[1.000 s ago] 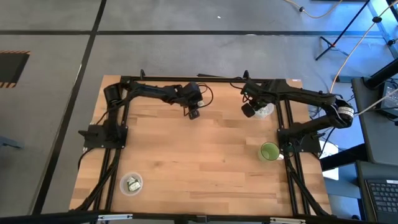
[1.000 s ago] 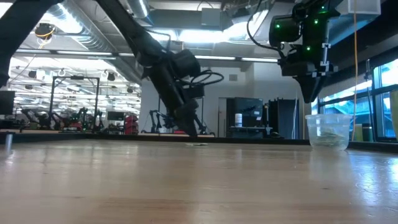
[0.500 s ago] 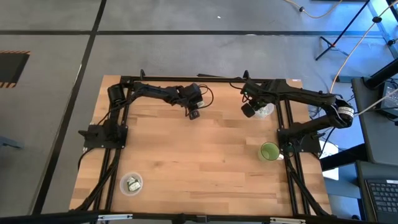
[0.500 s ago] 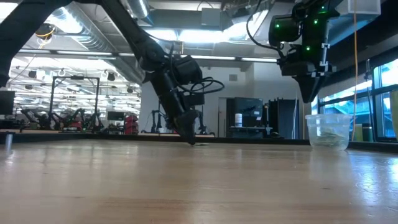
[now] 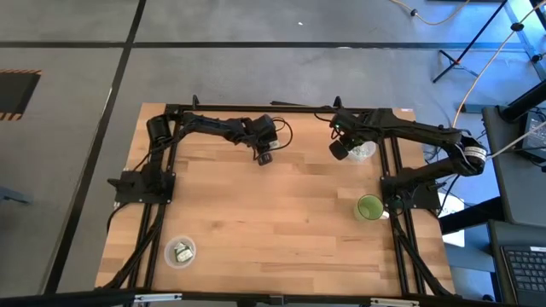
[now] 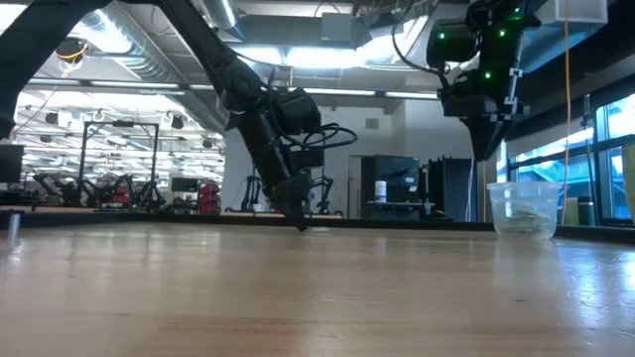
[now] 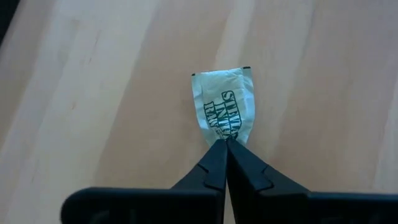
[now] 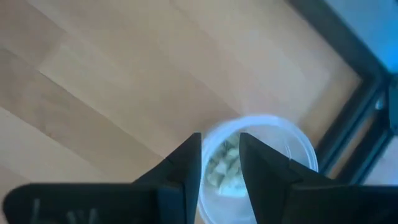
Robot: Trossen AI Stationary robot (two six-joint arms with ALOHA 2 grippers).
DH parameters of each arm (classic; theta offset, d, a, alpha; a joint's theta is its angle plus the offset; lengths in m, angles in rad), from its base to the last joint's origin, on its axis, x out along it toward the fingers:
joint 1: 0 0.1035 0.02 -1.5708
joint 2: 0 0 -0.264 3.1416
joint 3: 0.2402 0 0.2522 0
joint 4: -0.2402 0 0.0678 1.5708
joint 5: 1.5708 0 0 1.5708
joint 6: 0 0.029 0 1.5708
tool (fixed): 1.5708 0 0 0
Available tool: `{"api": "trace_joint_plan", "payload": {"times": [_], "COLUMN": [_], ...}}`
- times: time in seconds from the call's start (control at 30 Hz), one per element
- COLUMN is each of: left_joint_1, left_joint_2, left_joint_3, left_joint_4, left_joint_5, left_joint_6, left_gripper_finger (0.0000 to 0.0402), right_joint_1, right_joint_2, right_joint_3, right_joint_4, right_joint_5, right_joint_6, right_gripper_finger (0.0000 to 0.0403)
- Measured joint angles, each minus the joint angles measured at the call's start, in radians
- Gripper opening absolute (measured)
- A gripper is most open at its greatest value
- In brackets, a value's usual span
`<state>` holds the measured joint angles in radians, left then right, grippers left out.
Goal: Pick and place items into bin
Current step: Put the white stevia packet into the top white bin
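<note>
A pale green and white packet (image 7: 224, 107) with dark print lies on the wood near the table's far edge, at the tips of my left gripper (image 7: 225, 143), which is shut on it. In the high view that gripper (image 5: 264, 158) is at the far middle; in the low view it (image 6: 300, 224) reaches down to the table top. My right gripper (image 8: 220, 163) is open and hangs high (image 6: 484, 151), just left of a clear cup (image 8: 292, 144) that holds several packets (image 8: 222, 169). It touches nothing. My left gripper pinches the packet by the short edge nearest the fingers (image 7: 224, 135), only at the fingertips. The fingers slant down from above. The rest of the packet stretches flat away from them at table level; whether it is lifted off the wood I cannot tell.
The clear cup (image 5: 363, 151) stands at the far right by the arm frame. A green cup (image 5: 369, 207) sits at the right edge. Another clear cup with packets (image 5: 180, 251) stands at the near left. Bare wood (image 5: 281, 222) fills the middle.
My left gripper has come down to the table top at the packet and shifted a little toward the table's left. My right gripper has drifted slightly left, away from the clear cup, keeping its height.
</note>
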<state>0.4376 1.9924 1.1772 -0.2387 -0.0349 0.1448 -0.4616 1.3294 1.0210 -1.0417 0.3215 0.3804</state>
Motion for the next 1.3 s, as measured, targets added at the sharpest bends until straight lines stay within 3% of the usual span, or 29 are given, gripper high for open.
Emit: {"api": "trace_joint_plan", "payload": {"times": [0.27, 0.53, 0.67, 0.97, 1.3], "left_joint_1": [-0.029, -0.082, -0.106, -0.162, -0.220], "left_joint_2": [-0.113, -0.194, -0.235, -0.262, -0.262], "left_joint_3": [-0.003, -0.003, -0.003, -0.002, -0.002], "left_joint_4": [-0.059, -0.077, -0.076, -0.042, -0.011], "left_joint_5": [0.054, 0.479, 0.584, 0.708, 0.709], "left_joint_6": [0.001, -0.041, -0.068, -0.161, -0.197], "left_gripper_finger": [0.0002, 0.0002, 0.0002, 0.0002, 0.0002], "right_joint_1": [0.112, 0.342, 0.466, 0.648, 0.683], "right_joint_2": [-0.087, -0.072, -0.022, 0.105, 0.167], "right_joint_3": [0.000, 0.000, 0.000, 0.000, 0.000], "right_joint_4": [0.241, 0.467, 0.498, 0.701, 0.807], "right_joint_5": [0.001, -0.114, -0.115, -0.032, 0.034], "right_joint_6": [-0.169, -0.647, -0.786, -0.899, -0.936], "right_gripper_finger": [0.0111, 0.0111, 0.0111, 0.0111, 0.0111]}}
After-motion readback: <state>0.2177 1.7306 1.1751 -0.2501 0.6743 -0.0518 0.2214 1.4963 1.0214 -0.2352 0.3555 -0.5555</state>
